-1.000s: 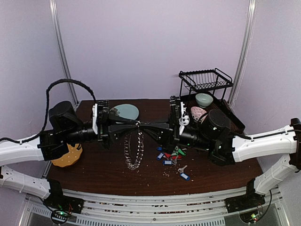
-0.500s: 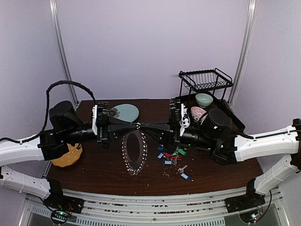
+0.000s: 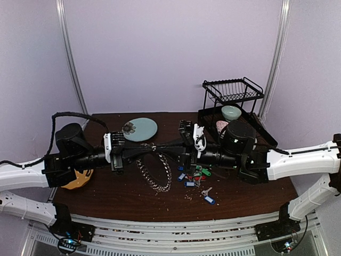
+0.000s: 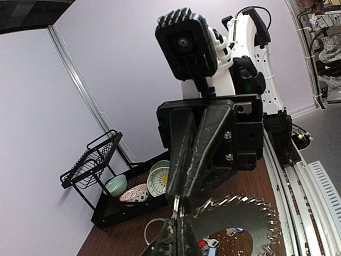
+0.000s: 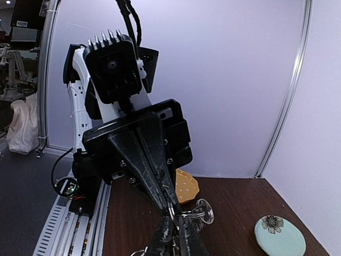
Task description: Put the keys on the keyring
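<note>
The keyring (image 3: 155, 172), a thin ring of coiled silvery wire, hangs tilted between my two grippers above the table's middle. My left gripper (image 3: 151, 148) and right gripper (image 3: 162, 145) meet tip to tip, each shut on the ring's wire at its top. In the left wrist view my left gripper (image 4: 179, 223) pinches the wire, with the coiled keyring (image 4: 250, 210) below. In the right wrist view my right gripper (image 5: 175, 226) pinches it next to small loops (image 5: 205, 212). Loose keys (image 3: 194, 175) with blue, red and green tags lie in a pile on the table, one blue-tagged key (image 3: 207, 198) nearer the front.
A teal plate (image 3: 143, 128) lies at the back middle. A yellow dotted bowl (image 3: 74, 180) sits at the left under my left arm. A black dish rack (image 3: 234, 92) at the back right holds a teal bowl (image 3: 230, 112) and a patterned bowl (image 3: 222, 127).
Both grippers have sunk a little, still joined at the ring's top. The keyring has swung from a wide open face to a tilted, narrower one.
</note>
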